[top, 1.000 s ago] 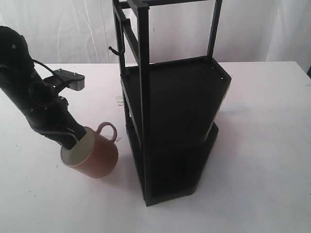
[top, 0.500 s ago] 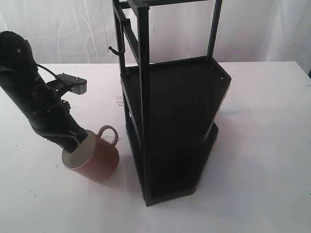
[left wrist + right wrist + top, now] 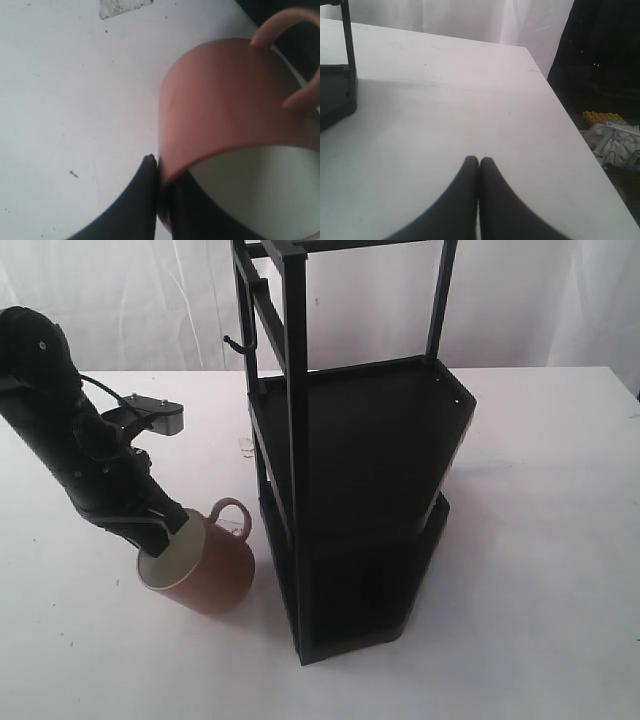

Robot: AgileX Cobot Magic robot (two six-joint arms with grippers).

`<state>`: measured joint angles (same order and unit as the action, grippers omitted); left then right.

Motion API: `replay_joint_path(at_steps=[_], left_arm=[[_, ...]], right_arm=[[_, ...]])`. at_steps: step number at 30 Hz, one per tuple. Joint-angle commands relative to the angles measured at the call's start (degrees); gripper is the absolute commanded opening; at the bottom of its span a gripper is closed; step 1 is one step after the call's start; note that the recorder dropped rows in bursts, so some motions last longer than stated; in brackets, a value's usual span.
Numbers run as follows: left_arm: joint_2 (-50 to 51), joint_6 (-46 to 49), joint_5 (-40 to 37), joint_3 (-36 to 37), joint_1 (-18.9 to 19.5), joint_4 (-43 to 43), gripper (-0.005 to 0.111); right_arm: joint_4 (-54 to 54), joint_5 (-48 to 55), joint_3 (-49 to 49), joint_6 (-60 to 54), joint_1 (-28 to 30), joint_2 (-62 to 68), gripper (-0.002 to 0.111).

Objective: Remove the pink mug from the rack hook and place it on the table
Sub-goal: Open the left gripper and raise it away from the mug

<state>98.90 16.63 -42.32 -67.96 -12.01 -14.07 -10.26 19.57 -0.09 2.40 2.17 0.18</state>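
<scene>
Exterior view: the left claw (image 3: 165, 530) grips the rim of the pink mug (image 3: 205, 570) (one finger inside). The mug is tilted, between the left edge of the table (image 3: 80, 660) and the rack (image 3: 360, 490). The right claw (image 3: 479, 161) has its fingers pressed together.

the left end effector (image 3: 166, 530) has carried the pink mug (image 3: 208, 575) slightly nearer the rack (image 3: 360, 460).

Exterior high; wrist cameras near table (image 3: 560, 540)
</scene>
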Motion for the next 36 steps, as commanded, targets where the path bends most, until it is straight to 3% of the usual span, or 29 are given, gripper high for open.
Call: replay_joint_path(at_steps=[1,4,7,17,25,30,36], left_arm=[[-0.3,0.3,-0.8,-0.1,-0.1,-1.2,0.018],[-0.3,0.3,-0.3,-0.1,-0.1,-1.2,0.035],[-0.3,0.3,-0.3,-0.1,-0.1,-1.4,0.044],[-0.8,0.1,0.0,-2.2,-0.1,-4.8,0.045],[-6.9,0.1,-7.1,-8.7,-0.1,-4.7,0.045],[-12.1,-0.3,-8.7,-8.5,-0.1,-1.7,0.037],[-18.5,-3.4,-1.9,0.1,-0.1,5.9,0.010]], right_arm=[[-0.1,-0.3,0.1,-0.2,0.2,-0.2,0.000],[-0.1,-0.3,0.1,-0.2,0.2,-0.2,0.000],[-0.1,-0.3,0.1,-0.2,0.2,-0.2,0.000],[-0.1,-0.3,0.1,-0.2,0.2,-0.2,0.000],[-0.1,-0.3,0.1,-0.2,0.2,-0.2,0.000],[-0.1,-0.3,0.1,-0.2,0.2,-0.2,0.000],[-0.1,-0.3,0.1,-0.2,0.2,-0.2,0.000]])
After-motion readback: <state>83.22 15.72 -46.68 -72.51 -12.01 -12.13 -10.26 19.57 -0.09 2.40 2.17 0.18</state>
